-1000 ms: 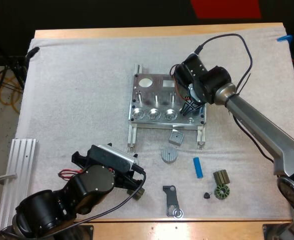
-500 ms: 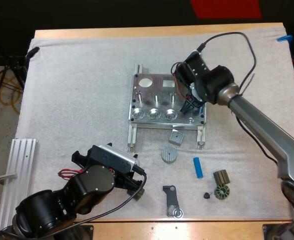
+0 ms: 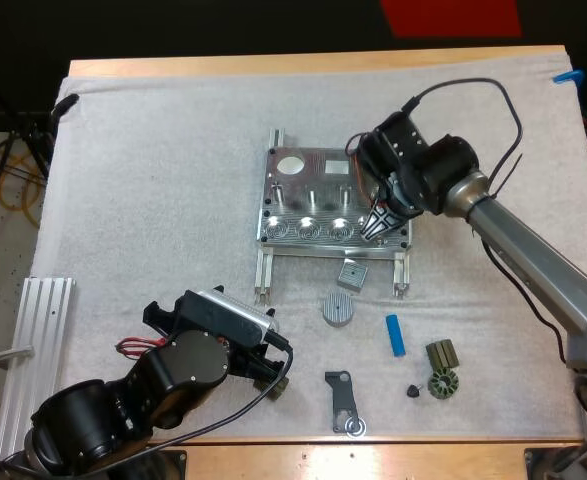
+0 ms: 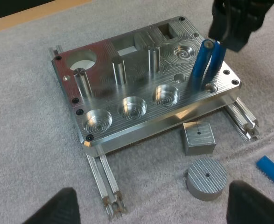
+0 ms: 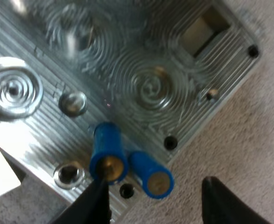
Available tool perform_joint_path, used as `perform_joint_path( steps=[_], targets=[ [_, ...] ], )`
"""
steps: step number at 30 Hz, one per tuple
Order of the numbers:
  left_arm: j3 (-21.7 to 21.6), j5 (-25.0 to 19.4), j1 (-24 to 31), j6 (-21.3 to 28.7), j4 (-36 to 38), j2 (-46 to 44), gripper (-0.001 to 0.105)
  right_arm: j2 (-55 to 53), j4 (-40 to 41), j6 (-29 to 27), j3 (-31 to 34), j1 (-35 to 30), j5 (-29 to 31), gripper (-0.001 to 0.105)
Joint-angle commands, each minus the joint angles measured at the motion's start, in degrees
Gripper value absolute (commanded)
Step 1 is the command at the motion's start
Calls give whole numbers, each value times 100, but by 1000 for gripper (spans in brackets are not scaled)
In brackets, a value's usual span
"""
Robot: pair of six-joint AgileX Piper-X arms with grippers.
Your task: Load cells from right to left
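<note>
My right gripper (image 3: 381,224) hangs over the right front corner of the fixture (image 3: 318,165), fingers spread and clear of the two cells (image 4: 204,63) standing there side by side. A third cell (image 3: 396,335) lies on the mat (image 3: 153,180); my left gripper (image 3: 273,378) is wide open, holding nothing

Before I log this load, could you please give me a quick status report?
Left gripper open, at mat's near side. Right gripper open above two cells standing at fixture's right end. Three pockets empty; spare cell on mat. Nothing in the way.
</note>
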Motion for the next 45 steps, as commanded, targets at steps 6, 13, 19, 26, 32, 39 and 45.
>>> perform_joint_path(
  steps=[6, 13, 19, 26, 32, 39, 45],
  targets=[
    [-29, -134, -1, 1, -4, -29, 65, -19, -278, -28, 167, 3, 142, 44],
    [-29, -134, -1, 1, -4, -29, 65, -7, -452, -136, 167, 3, 147, 44],
    [-29, -134, -1, 1, -4, -29, 65, 58, -511, -159, 167, 3, 147, 44],
    [-29, -134, -1, 1, -4, -29, 65, 221, -509, -159, 184, 3, 262, 44],
    [-29, -134, -1, 1, -4, -29, 65, 239, -543, -283, 184, 3, 336, 44],
    [-29, -134, -1, 1, -4, -29, 65, 239, -564, -281, 184, 3, 361, 44],
    [-29, -134, -1, 47, -4, -29, 65, 158, -564, -268, 184, 3, 452, 44]
  ],
)
